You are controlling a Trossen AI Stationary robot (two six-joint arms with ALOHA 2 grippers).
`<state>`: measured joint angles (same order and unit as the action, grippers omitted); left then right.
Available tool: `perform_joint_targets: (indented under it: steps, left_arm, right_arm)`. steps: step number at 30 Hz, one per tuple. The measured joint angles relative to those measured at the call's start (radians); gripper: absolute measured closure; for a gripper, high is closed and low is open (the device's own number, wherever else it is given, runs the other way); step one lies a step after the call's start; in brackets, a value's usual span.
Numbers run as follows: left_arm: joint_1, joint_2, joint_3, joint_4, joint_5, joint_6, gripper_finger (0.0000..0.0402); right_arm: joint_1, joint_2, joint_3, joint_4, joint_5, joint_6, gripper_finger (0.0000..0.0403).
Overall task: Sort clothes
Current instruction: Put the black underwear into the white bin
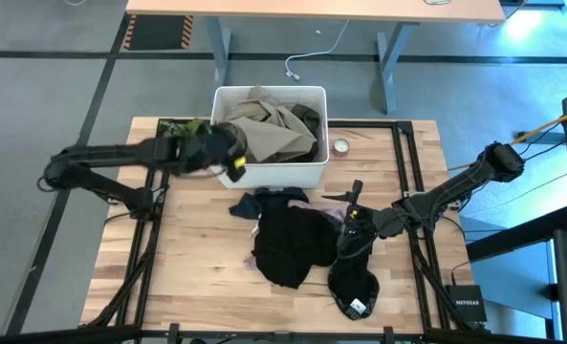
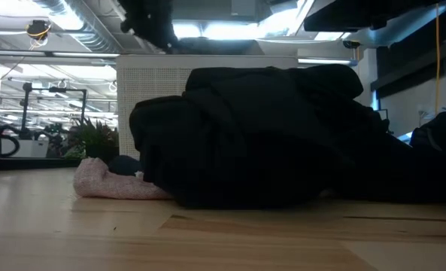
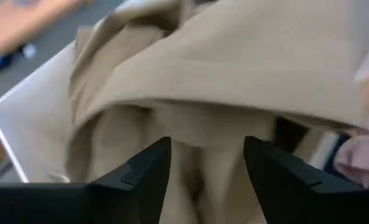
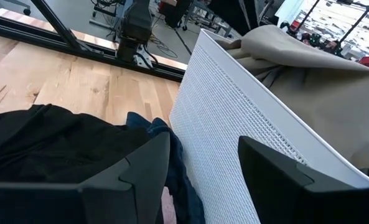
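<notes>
A white bin [image 1: 264, 177] stands at the table's far middle, holding a beige-khaki garment [image 1: 278, 129] and a dark olive one [image 1: 308, 117]. My left gripper [image 1: 233, 162] is open at the bin's near left corner, with the khaki cloth [image 3: 234, 62] right before its fingers. A black garment [image 1: 288, 248] lies heaped on the table in front of the bin. A dark blue-grey piece [image 1: 264, 203] and a light pink one [image 1: 333, 205] lie between it and the bin. My right gripper [image 1: 348, 229] is open over the black garment's right edge, facing the bin wall [image 4: 221, 124]. My left gripper [image 3: 206, 168] has its open fingers in front of a hanging fold of the khaki garment [image 3: 196, 124]. I cannot tell whether they touch the cloth.
Another black piece [image 1: 355, 282] with a white label lies near the table's near right. A small round object [image 1: 340, 146] sits right of the bin, and green leaves [image 1: 173, 126] at the far left. Black frame rails [image 1: 412, 172] run along the table's sides.
</notes>
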<state>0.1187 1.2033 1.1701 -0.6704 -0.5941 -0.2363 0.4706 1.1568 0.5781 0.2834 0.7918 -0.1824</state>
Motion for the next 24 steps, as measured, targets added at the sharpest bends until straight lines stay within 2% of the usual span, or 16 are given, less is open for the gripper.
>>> perform_joint_targets:
  steps: [2,8,15,17,21,24]
  left_arm:
    - [-0.066,-0.032,-0.060,0.119,-0.056,0.011,0.0204]
    - [-0.194,-0.115,-0.226,0.383,-0.046,0.104,0.0204]
    - [-0.204,-0.141,-0.349,0.626,0.332,0.244,0.0204]
    - [-0.212,-0.139,-0.371,0.619,0.370,0.243,0.0204]
    - [-0.213,-0.139,-0.376,0.603,0.377,0.187,0.0204]
    - [-0.216,-0.125,-0.377,0.602,0.437,0.141,0.0204]
  right_arm:
    - [0.000,0.000,0.000,-0.004,0.000,0.001,0.0194]
    - [0.000,0.000,0.000,-0.002,0.000,0.021,0.0194]
    - [-0.023,0.000,0.001,0.006,-0.010,0.021,0.0194]
    - [-0.022,0.000,0.001,0.004,-0.019,0.021,0.0194]
    - [-0.021,0.000,0.001,0.003,-0.022,0.021,0.0194]
    - [-0.021,0.000,0.001,0.002,-0.023,0.021,0.0194]
